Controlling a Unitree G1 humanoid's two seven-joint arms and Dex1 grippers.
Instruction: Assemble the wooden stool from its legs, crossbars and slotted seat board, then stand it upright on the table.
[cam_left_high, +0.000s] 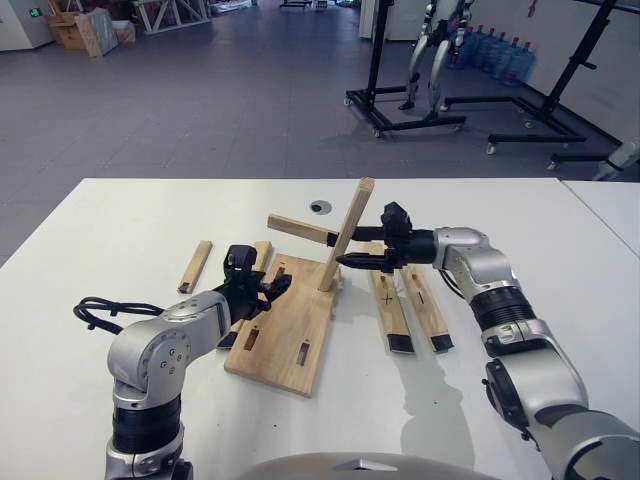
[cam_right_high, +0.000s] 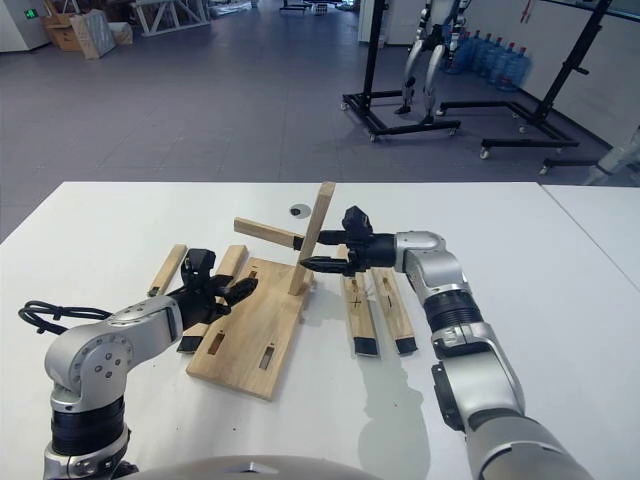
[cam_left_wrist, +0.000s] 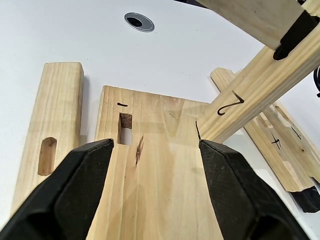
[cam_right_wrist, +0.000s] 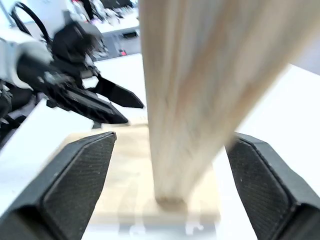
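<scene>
The slotted seat board (cam_left_high: 285, 330) lies flat on the white table (cam_left_high: 120, 230). A leg (cam_left_high: 347, 235) stands tilted in its far right corner, with a crossbar (cam_left_high: 297, 229) sticking out to the left. My right gripper (cam_left_high: 348, 248) is open, its fingers on either side of this leg (cam_right_wrist: 200, 100) with a gap on one side. My left gripper (cam_left_high: 275, 290) is open over the board's left edge, the board (cam_left_wrist: 160, 170) showing between its fingers (cam_left_wrist: 85, 175). Another leg (cam_left_wrist: 55, 115) lies beside the board.
Two more legs (cam_left_high: 388, 305) (cam_left_high: 428, 310) lie side by side right of the board. A short crossbar (cam_left_high: 196, 265) lies at the far left. A round hole (cam_left_high: 320, 207) sits in the table behind the parts. A black cable (cam_left_high: 100, 308) loops off my left arm.
</scene>
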